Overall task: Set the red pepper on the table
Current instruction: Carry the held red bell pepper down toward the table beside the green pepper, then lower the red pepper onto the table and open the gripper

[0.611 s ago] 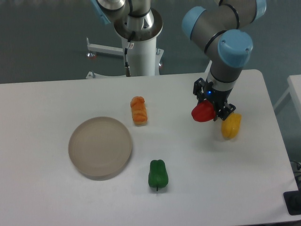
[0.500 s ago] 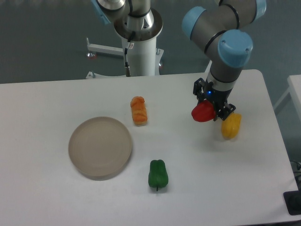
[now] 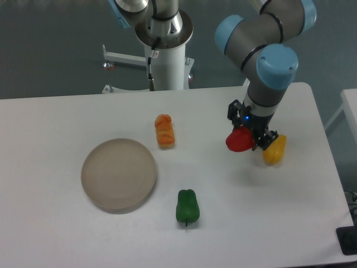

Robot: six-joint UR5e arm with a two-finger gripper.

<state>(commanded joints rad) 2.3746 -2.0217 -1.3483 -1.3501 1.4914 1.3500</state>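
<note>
The red pepper (image 3: 239, 140) is glossy and held in my gripper (image 3: 249, 132), which is shut on it at the right side of the white table (image 3: 67, 234). The pepper hangs well clear of the tabletop. The yellow pepper (image 3: 274, 150) lies just to the right of the gripper, very close to its fingers.
An orange pepper (image 3: 164, 130) lies near the table's middle. A green pepper (image 3: 187, 206) lies toward the front. A round beige plate (image 3: 119, 174) sits at the left. The arm's base column (image 3: 165, 50) stands behind the table's far edge.
The gripper with the red pepper has moved slightly toward the front, at about the same height. The other peppers and the plate have not moved.
</note>
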